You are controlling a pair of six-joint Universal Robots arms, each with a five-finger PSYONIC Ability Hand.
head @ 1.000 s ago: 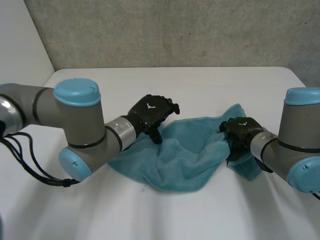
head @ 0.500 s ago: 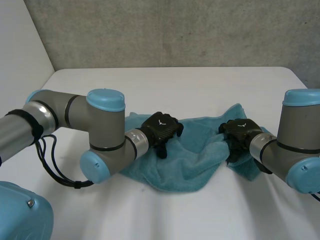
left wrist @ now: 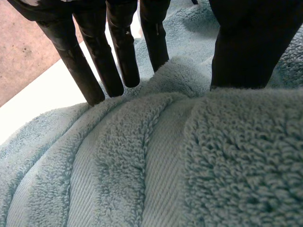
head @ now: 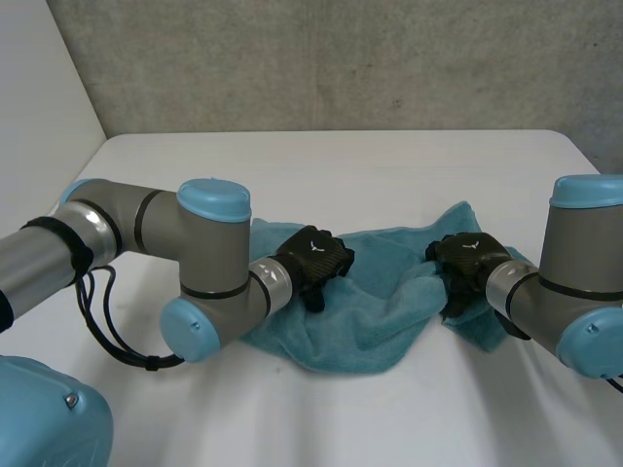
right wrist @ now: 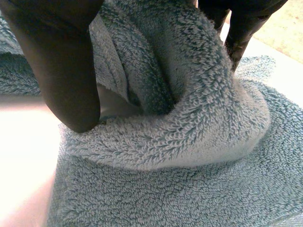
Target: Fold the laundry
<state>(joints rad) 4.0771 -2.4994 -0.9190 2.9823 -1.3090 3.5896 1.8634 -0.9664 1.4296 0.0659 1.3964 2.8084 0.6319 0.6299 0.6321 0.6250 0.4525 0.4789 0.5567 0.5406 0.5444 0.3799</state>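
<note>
Here a blue-green towel (head: 380, 292) lies in a crumpled heap on the white table (head: 389, 165), near the middle and a bit toward the robot's right side. It is bunched up, with bumps and folds all over it.

The left hand (head: 313, 260) is down on the left part of the towel. In the left wrist view its fingers (left wrist: 90, 71) are straight, and their tips poke into the fluffy cloth. The thumb (left wrist: 246, 42) stands apart from them, and its tip rests on the towel too. A soft bump of towel sits between the fingers and the thumb. The hand looks open and is only pressing on the cloth.

The right hand (head: 467, 261) is at the right edge of the towel. In the right wrist view a thick fold of towel comes up between its thumb (right wrist: 61, 71) and its fingers (right wrist: 241, 28). They squeeze the fold from both sides, so this hand has a firm grip on the cloth. More towel lies flat on the table under the fold.
</note>
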